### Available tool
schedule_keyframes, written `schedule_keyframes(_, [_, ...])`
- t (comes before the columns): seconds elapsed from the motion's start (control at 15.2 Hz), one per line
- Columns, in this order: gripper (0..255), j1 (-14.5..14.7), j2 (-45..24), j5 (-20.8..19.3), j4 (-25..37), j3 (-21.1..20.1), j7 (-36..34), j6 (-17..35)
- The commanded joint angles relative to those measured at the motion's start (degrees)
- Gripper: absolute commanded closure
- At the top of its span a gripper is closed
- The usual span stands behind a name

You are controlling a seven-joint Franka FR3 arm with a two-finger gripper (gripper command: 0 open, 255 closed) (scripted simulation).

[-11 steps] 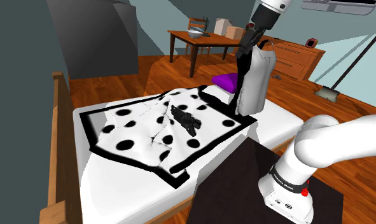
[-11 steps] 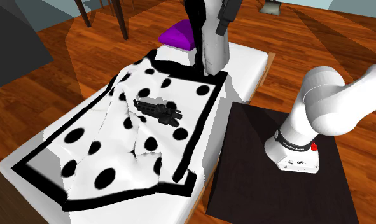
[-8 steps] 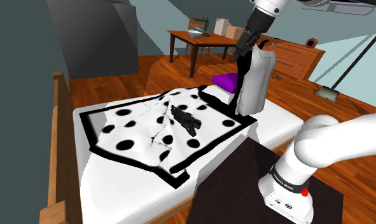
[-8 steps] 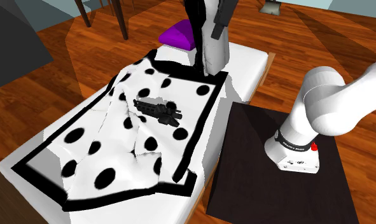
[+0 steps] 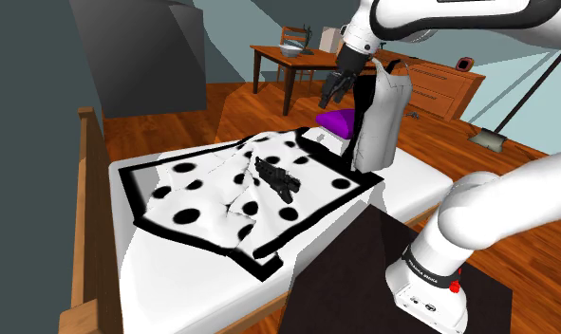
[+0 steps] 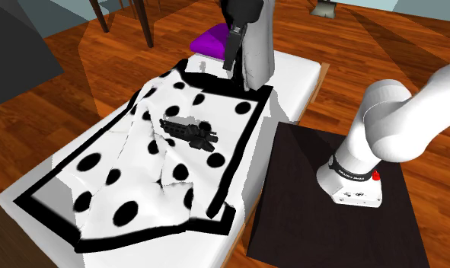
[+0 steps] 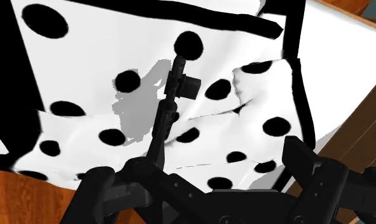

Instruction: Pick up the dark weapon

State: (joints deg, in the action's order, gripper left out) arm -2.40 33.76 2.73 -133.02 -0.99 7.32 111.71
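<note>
The dark weapon (image 5: pixel 276 178), a long black gun-like object, lies flat on a white blanket with black dots (image 5: pixel 197 194) spread over the bed. It also lies mid-blanket in the second exterior view (image 6: pixel 189 132). My gripper (image 5: pixel 330 93) hangs high in the air beyond the blanket's far edge, near the purple cushion, well apart from the weapon; it also hangs there in the second exterior view (image 6: pixel 232 52). In the wrist view the gripper (image 7: pixel 204 183) is open, fingers (image 7: pixel 310 167) wide apart, nothing between them, and the weapon (image 7: pixel 170 105) lies far ahead.
A tall white pillow (image 5: pixel 383 119) stands upright on the bed beside the gripper, with a purple cushion (image 5: pixel 337 120) behind it. The wooden bed frame (image 5: pixel 90 209) runs along the shoulder view's left. My dark stand (image 5: pixel 349 275) adjoins the bed. A wooden table (image 5: pixel 288 59) and dresser (image 5: pixel 441 83) stand farther back.
The arm has swung toward the shoulder view's left, carrying the gripper away from the white pillow and slightly lower. The weapon and blanket have not moved.
</note>
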Motion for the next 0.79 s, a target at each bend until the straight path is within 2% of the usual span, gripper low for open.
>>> schedule_keyframes(0.0, [0, -0.25, -2.62, 0.04, -1.43, 0.0, -0.35, 3.47])
schedule_keyframes(0.73, [0, -1.36, -23.89, 0.24, 1.62, 0.42, -2.11, 18.19])
